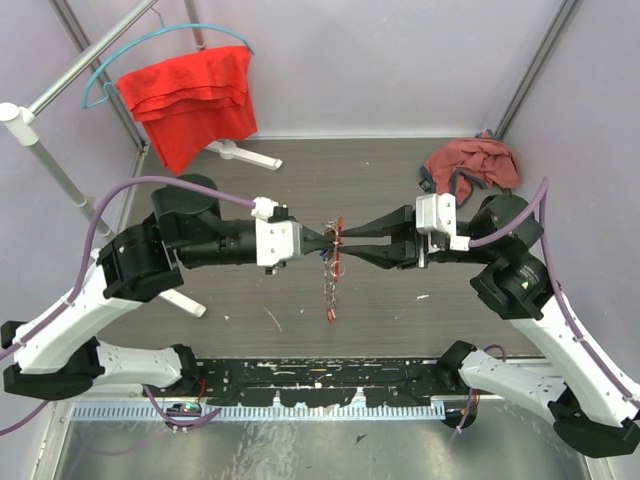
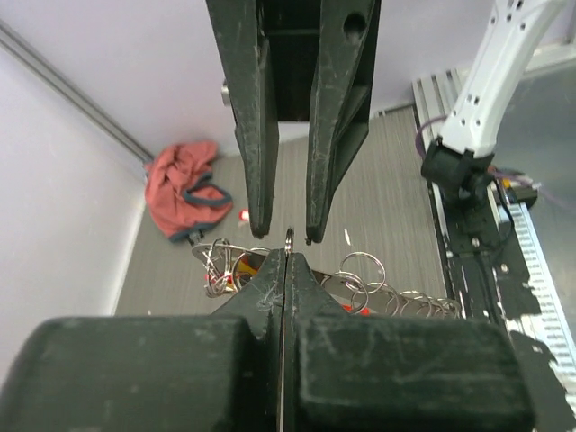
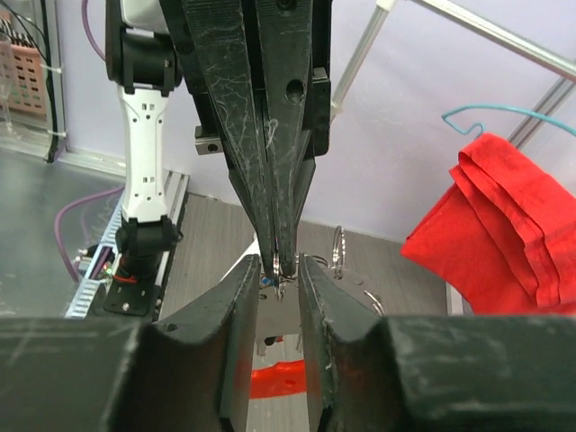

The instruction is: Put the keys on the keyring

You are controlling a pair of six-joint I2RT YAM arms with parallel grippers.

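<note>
Left hand [image 1: 321,241], pressed together, pinches the keyring [image 2: 289,237] edge-on. The right hand [image 1: 346,244], spread, straddles that loop from 3 o'clock, with the chain [image 1: 329,288] hanging toward 6 o'clock.

No legible text, labels or numbers anywhere

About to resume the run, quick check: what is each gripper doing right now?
Left gripper: closed, pinching the thin wire loop of the keyring.
Right gripper: open, straddling that loop, holding nothing.
</note>
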